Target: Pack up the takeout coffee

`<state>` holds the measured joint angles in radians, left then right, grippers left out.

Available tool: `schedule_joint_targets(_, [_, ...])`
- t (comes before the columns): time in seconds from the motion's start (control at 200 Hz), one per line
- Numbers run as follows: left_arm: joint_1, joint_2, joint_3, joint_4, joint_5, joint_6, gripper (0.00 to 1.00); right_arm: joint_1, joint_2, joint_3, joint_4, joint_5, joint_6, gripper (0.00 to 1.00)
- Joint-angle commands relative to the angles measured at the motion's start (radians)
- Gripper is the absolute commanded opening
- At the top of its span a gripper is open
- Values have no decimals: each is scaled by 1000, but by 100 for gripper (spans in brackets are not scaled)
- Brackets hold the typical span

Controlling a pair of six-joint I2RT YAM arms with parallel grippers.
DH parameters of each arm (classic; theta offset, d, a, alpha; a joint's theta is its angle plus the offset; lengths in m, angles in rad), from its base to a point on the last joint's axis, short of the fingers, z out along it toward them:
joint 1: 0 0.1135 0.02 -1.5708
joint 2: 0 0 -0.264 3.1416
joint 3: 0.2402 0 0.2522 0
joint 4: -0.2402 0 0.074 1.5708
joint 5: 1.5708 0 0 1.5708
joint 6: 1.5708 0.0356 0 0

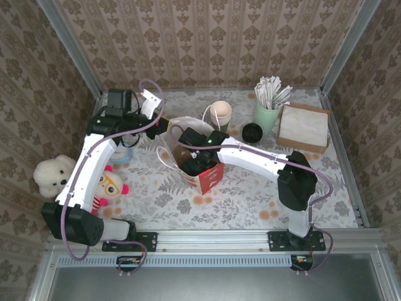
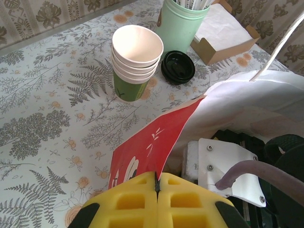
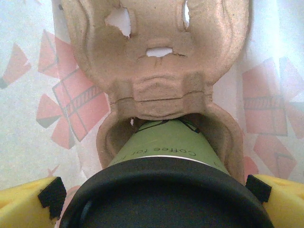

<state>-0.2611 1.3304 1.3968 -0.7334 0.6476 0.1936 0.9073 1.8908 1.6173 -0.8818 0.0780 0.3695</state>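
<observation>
Coffee count: one takeout coffee (image 3: 164, 142); one pulp carrier (image 3: 161, 57); one paper bag (image 2: 152, 137); one loose lid (image 2: 177, 66); four stacked cups (image 2: 135, 61); left gripper (image 2: 156, 183) is pinched together on the bag's red edge; right gripper (image 3: 154, 192) is spread wide, its fingers flanking the coffee's black lid; the coffee sits between them in the carrier's pocket.

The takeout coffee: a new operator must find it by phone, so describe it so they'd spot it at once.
Find the red-and-white paper bag at mid-table. Inside lies a brown pulp cup carrier, and the takeout coffee stands in one pocket, flanked by the yellow fingers of the right gripper. Unlike the stacked cups beside the bag, it wears a black lid.
</observation>
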Motion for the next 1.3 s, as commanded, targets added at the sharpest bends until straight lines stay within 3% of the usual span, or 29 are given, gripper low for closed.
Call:
schedule_joint_targets(0.0, [-2,-24,38,-21,6,0,0,-3,-42,10,17,8,-2,100])
schedule_joint_targets(1.295, [-1,-4,41,-47,-64,11,0,6,-60,39,-11,51,-17,100])
